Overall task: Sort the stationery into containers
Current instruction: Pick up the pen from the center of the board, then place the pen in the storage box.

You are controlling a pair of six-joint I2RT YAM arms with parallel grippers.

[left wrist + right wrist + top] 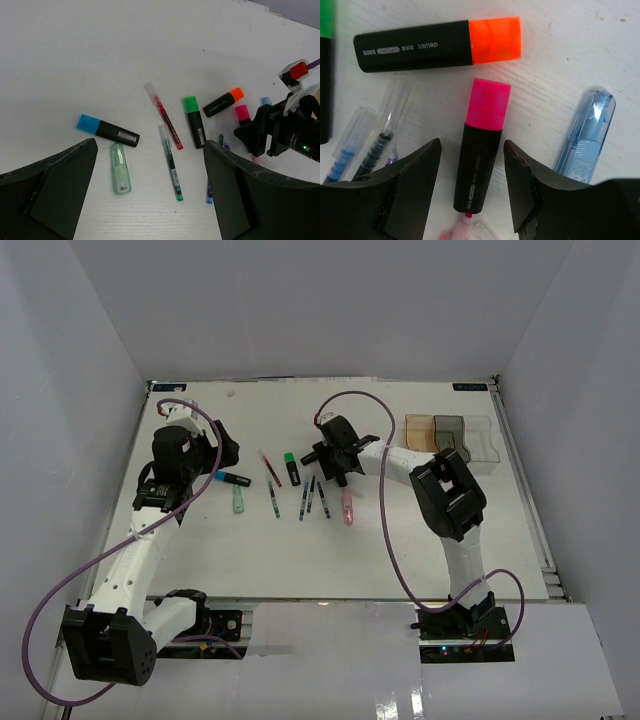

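Near first. The stationery lay loose on the bench [500, 540], none in a bin that I could see, so sorting looked barely begun. Closest to my bases were the pink marker [347, 508], a row of thin pens [305, 498] and the mint marker [120, 169].

My left hand [222, 452] hung just by the blue-capped highlighter [107, 131], fingers spread wide, holding nothing. I judged it was waiting there clear of the right arm. The red pen [164, 116] and green-capped highlighter [194, 120] lay between the two hands.

Further in, my right hand [471, 147] was down over the pink-capped highlighter [487, 107], one finger each side of its black barrel. A sliver of bench showed on both sides, so it was partly open and not gripping yet. It straddled the barrel crosswise, probably because that's the narrow way to pinch it. The orange-capped highlighter [435, 45] and blue marker [587, 135] lay near it, not touching.

Farthest were the containers [450, 418], adjoining in a row at back right, on the right arm's side, so that arm suited the carry.
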